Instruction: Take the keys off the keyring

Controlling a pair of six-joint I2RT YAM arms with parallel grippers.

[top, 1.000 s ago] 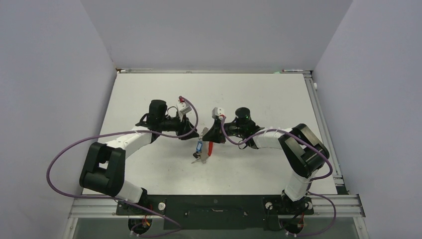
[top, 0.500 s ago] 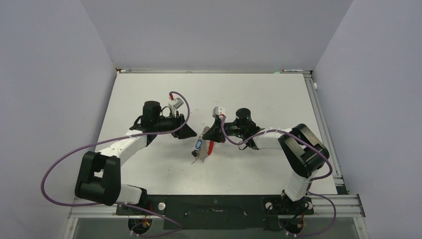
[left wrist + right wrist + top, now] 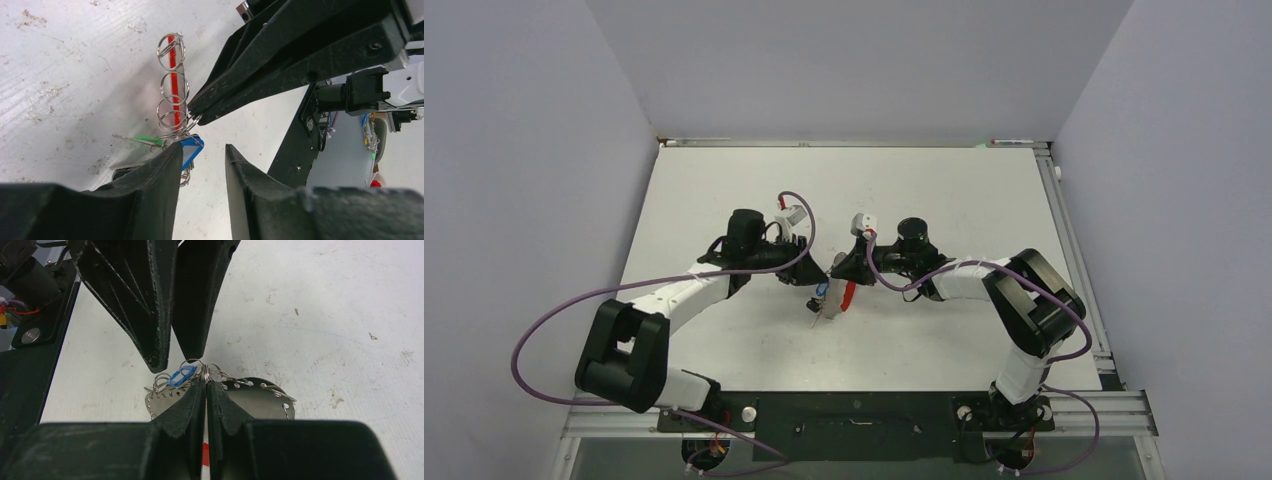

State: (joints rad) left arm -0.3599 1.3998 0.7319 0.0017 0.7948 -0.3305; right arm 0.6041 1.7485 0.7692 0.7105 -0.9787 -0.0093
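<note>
Red-and-metal keyring (image 3: 172, 75) pinched steady by right gripper (image 3: 205, 382), jaws fully shut; left gripper (image 3: 202, 150), jaws part-open and empty, noses at blue key (image 3: 192, 148), likely to pull it off.

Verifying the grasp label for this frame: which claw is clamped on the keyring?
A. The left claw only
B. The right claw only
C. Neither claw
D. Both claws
B: the right claw is pinched shut on a wire loop of the keyring, while the left claw stands open, its jaws apart beside the blue key.
</note>
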